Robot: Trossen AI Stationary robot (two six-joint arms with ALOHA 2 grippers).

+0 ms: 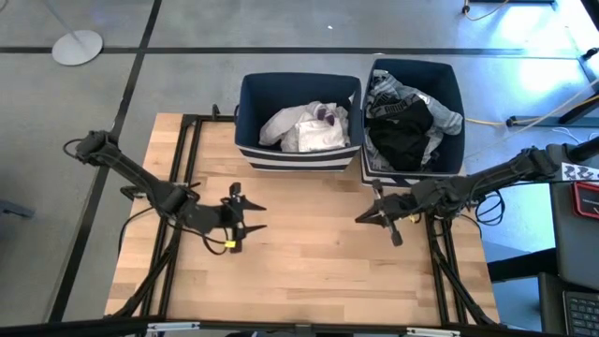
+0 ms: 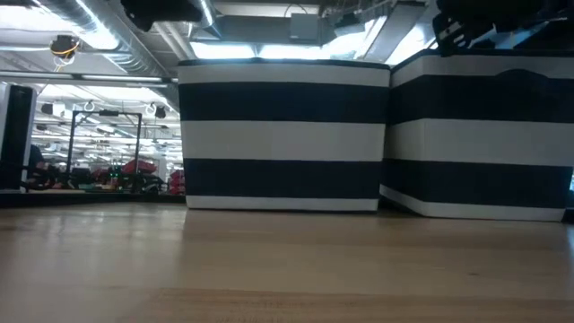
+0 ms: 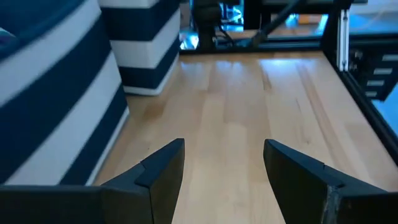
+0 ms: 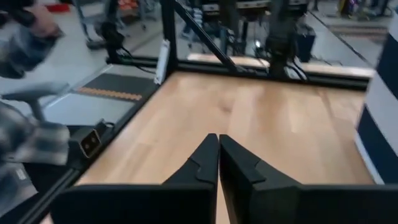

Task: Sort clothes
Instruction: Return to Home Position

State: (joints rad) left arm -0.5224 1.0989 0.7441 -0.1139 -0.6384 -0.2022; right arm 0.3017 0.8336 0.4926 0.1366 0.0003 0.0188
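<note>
White pieces (image 1: 304, 129) lie in the left navy bin (image 1: 251, 112). Black and grey items (image 1: 407, 122) lie in the right navy bin (image 1: 449, 84). Both bins stand at the table's far edge and show their striped walls in the low view (image 2: 282, 144). My left gripper (image 1: 255, 217) hovers over the table's middle left, open and empty, and its wrist view (image 3: 224, 162) shows bare wood between the fingers. My right gripper (image 1: 359, 221) is shut and empty in front of the right bin, and it also shows in its wrist view (image 4: 218, 155).
The wooden tabletop (image 1: 309, 271) lies bare between the grippers and the near edge. A black frame rail (image 4: 186, 62) runs along the table's side. A person's plaid sleeve (image 4: 25, 143) and hand (image 4: 37, 25) show beyond the table's near edge.
</note>
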